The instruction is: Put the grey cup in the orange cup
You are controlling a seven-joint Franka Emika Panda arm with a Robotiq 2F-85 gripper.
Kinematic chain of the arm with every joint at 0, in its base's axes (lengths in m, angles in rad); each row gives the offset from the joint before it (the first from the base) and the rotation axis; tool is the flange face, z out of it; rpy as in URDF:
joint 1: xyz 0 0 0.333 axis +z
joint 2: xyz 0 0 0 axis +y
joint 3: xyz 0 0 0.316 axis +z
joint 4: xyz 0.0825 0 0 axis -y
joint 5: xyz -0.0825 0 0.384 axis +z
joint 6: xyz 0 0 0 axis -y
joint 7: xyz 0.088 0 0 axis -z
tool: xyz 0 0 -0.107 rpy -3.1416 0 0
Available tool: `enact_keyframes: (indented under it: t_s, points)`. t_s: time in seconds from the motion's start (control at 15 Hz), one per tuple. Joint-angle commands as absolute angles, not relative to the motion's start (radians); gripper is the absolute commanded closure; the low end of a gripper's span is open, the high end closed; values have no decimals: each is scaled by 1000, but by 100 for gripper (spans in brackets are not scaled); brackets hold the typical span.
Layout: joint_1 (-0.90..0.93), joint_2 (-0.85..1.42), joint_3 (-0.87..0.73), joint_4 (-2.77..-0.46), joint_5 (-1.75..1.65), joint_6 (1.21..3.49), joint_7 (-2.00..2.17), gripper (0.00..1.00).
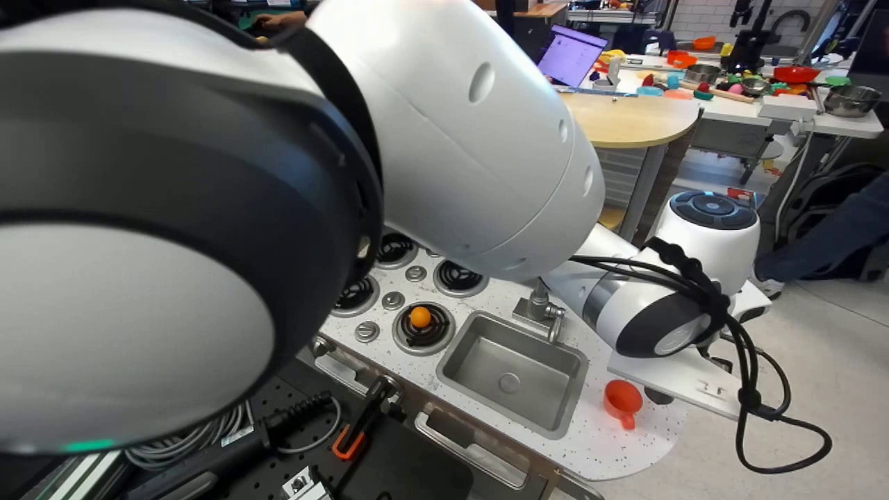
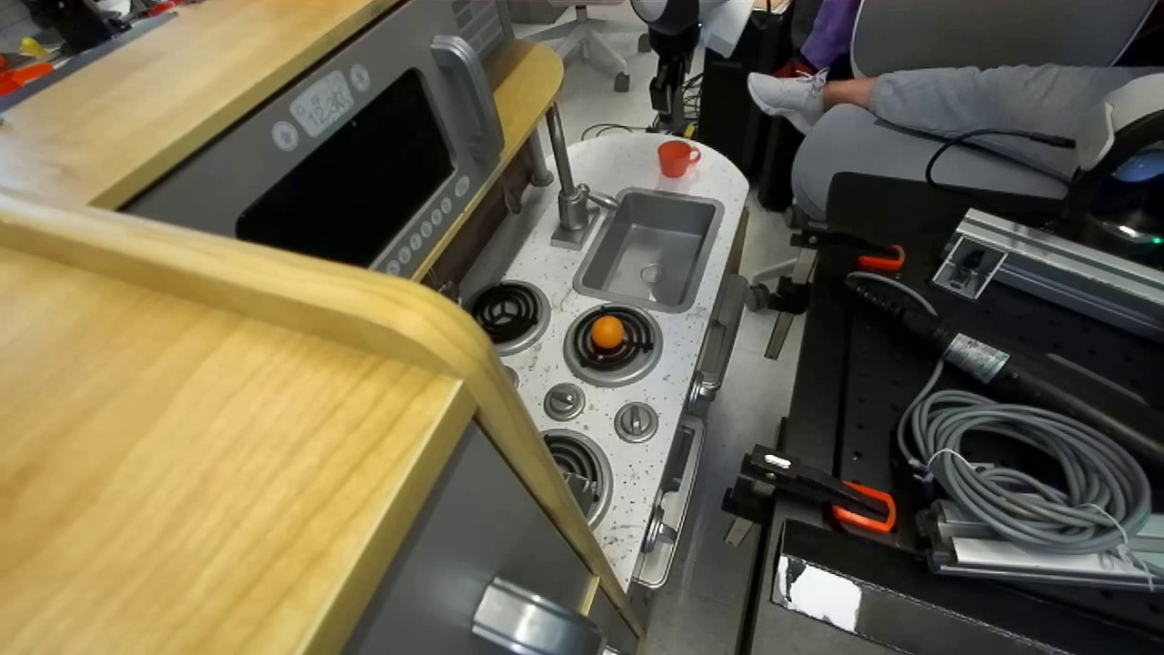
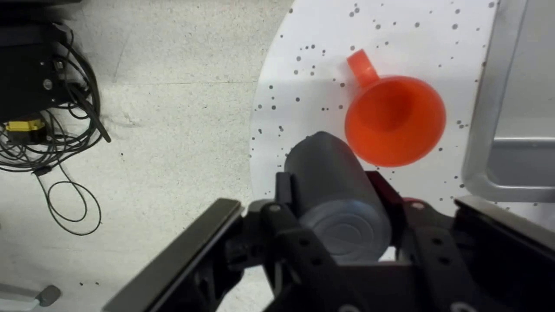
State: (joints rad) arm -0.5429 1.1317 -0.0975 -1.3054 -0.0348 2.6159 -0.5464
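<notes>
One straight-sided, plastic-looking dark grey cup (image 3: 336,171) is pinched from both sides in the black two-finger end effector (image 3: 333,188), which therefore holds it. It lies slantwise across the wrist view; which end is its mouth I cannot tell for sure.

Next out comes the wide-mouthed, plastic-looking, reddish-orange cup (image 3: 395,123), upright, its handle out to one side, and visible in both exterior views too. From the wrist the grey cup appears just beside the orange cup rather than over its mouth; whether the two touch I cannot make out. I judge the pick done and the carry in hand, near its end. The next move calls for a short sideways shift to bring the grey cup above the orange cup's mouth, any tilt taken out, then a gentle lowering before letting go. Crossing too low could push the orange cup along the white, dark-speckled bench (image 1: 604,448) under it.

Just beside the orange cup is a rectangular grey metal sink (image 1: 514,355). Well apart from the orange cup, with the sink between, a small round orange ball (image 1: 420,317) rests on a black coil burner (image 1: 425,337).
</notes>
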Motion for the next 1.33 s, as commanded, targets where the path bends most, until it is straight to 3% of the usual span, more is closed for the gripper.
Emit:
enact_keyframes:
  t_s: [0.0,1.27]
  points:
    - [-573,1000,-57,-1483,-12,2640,-582,80]
    - [-627,1013,25,-1552,-37,2714,-594,80]
